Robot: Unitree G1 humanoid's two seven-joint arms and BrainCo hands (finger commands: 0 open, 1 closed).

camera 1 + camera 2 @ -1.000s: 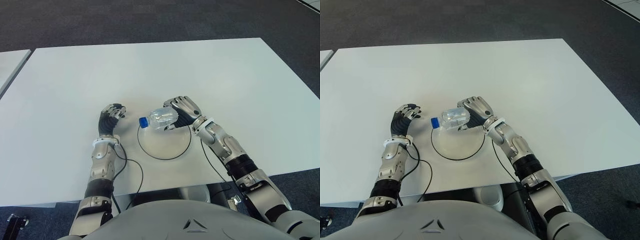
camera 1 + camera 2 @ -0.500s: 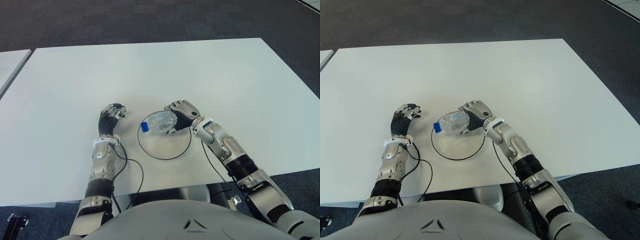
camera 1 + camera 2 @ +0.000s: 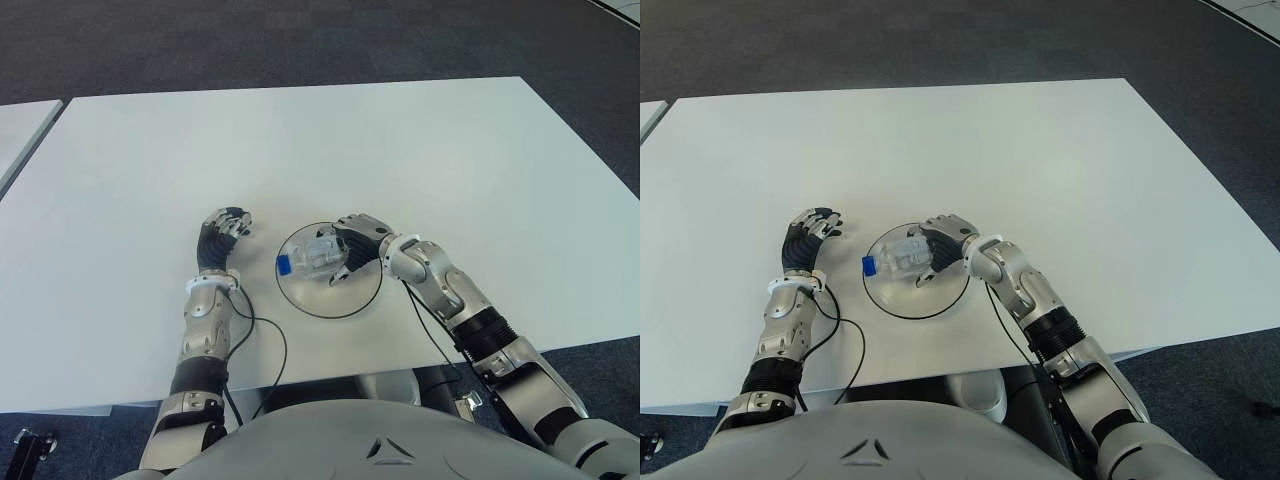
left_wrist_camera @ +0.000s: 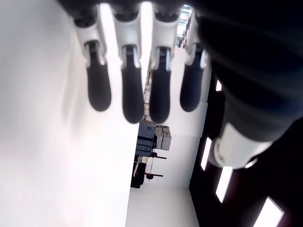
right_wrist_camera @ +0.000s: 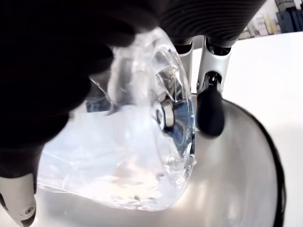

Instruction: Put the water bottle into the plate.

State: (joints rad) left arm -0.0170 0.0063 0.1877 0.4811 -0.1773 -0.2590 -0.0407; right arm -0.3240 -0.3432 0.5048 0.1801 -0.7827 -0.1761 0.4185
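Your right hand (image 3: 358, 240) has its fingers (image 5: 210, 111) spreading off the bottle (image 3: 313, 258) lying in the plate (image 3: 350, 300), so finish opening them, then draw back slowly; your left hand (image 3: 222, 235), loosely curled and empty, shows left of the plate.

Water bottle (image 3: 312, 256) in plate (image 3: 350, 298), on table (image 3: 300, 140); left robot hand (image 3: 222, 232) beside plate's left.

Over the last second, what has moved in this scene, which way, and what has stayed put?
The right hand has carried the water bottle down and toward the robot; it now lies on its side over the plate, blue cap toward the left hand. The fingers have opened from around it. The left hand, plate and table have not moved.
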